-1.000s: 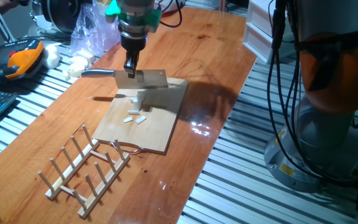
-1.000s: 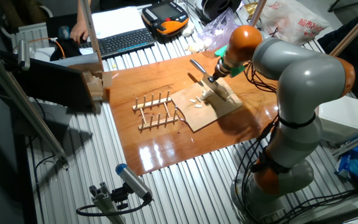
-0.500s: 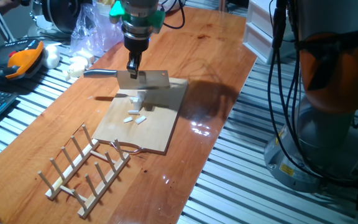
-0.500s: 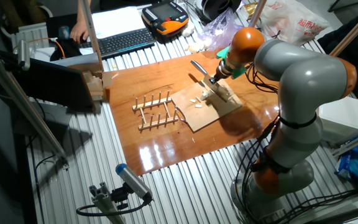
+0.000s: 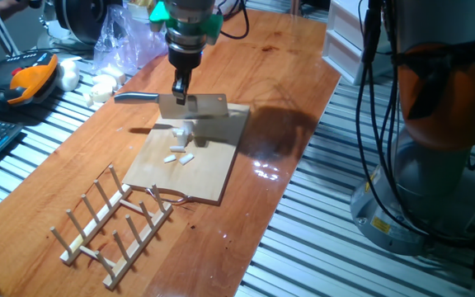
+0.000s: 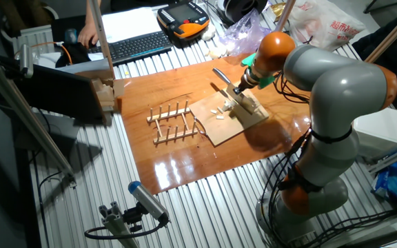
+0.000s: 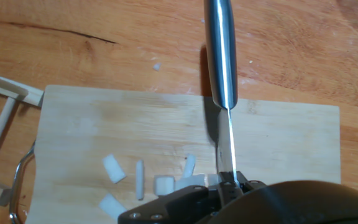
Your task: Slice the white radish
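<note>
1. Steel cleaver [image 5: 190,105] is pinched by its spine in the gripper [image 5: 180,91], fingers closed tight on the blade, which hangs just above the wooden board [image 5: 190,161].
2. White radish [image 5: 185,132] sits on the board right under the blade, a small chunk with a few cut bits [image 5: 180,155] lying nearer the board's front edge.
3. To do this chop well, I'd say come straight down and keep the edge square. The uncut end looks pretty short, so a slanted blade could just shove the chunk sideways.
4. Hand view is the useful one: it looks down the blade and shows the pieces [image 7: 140,179] sitting to one side of the edge.
5. Fixed views give what that misses: the blade's height off the board, plus the wooden rack [image 5: 114,219] well apart from the cutting.
</note>
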Tool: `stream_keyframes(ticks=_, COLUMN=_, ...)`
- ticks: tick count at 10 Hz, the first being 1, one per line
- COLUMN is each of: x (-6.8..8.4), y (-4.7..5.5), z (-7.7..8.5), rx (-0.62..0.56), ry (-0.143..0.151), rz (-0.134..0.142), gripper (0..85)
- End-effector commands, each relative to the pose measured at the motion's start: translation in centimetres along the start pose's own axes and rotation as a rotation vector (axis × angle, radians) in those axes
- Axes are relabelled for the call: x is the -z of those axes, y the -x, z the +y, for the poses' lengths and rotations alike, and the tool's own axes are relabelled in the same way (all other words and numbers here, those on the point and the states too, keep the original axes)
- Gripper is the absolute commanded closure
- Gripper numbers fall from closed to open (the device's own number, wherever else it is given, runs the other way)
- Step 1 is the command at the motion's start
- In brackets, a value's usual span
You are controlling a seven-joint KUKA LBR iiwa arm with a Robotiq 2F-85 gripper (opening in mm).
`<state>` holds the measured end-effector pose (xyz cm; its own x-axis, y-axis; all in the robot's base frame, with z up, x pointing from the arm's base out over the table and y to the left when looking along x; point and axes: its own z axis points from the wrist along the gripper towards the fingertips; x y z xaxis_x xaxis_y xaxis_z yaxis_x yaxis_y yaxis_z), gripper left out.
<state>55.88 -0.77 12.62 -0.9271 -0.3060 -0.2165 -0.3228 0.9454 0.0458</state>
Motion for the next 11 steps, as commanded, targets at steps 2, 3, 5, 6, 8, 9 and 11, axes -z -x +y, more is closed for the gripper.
stream_keyframes(ticks=2, x=0.22, y=-0.10, z=0.22, rx=-0.002, ry=-0.004, rz=0.005, gripper=85.0)
stream_keyframes(ticks=3, x=0.17, y=-0.24, z=0.19, rx=-0.002, ry=-0.004, rz=0.003, gripper=85.0)
stream_keyframes(ticks=5, x=0.04, y=-0.25, z=0.22, rx=-0.002, ry=-0.005, rz=0.002, gripper=85.0)
stream_keyframes(ticks=6, x=-0.04, y=-0.25, z=0.24, rx=-0.002, ry=-0.007, rz=0.001, gripper=85.0)
stream_keyframes(ticks=8, x=-0.30, y=-0.31, z=0.20, rx=-0.002, ry=-0.006, rz=-0.001, gripper=85.0)
stream_keyframes(ticks=9, x=-0.42, y=-0.31, z=0.20, rx=-0.002, ry=-0.006, rz=-0.003, gripper=85.0)
stream_keyframes(ticks=11, x=-0.57, y=-0.30, z=0.21, rx=0.000, ry=-0.009, rz=-0.005, gripper=85.0)
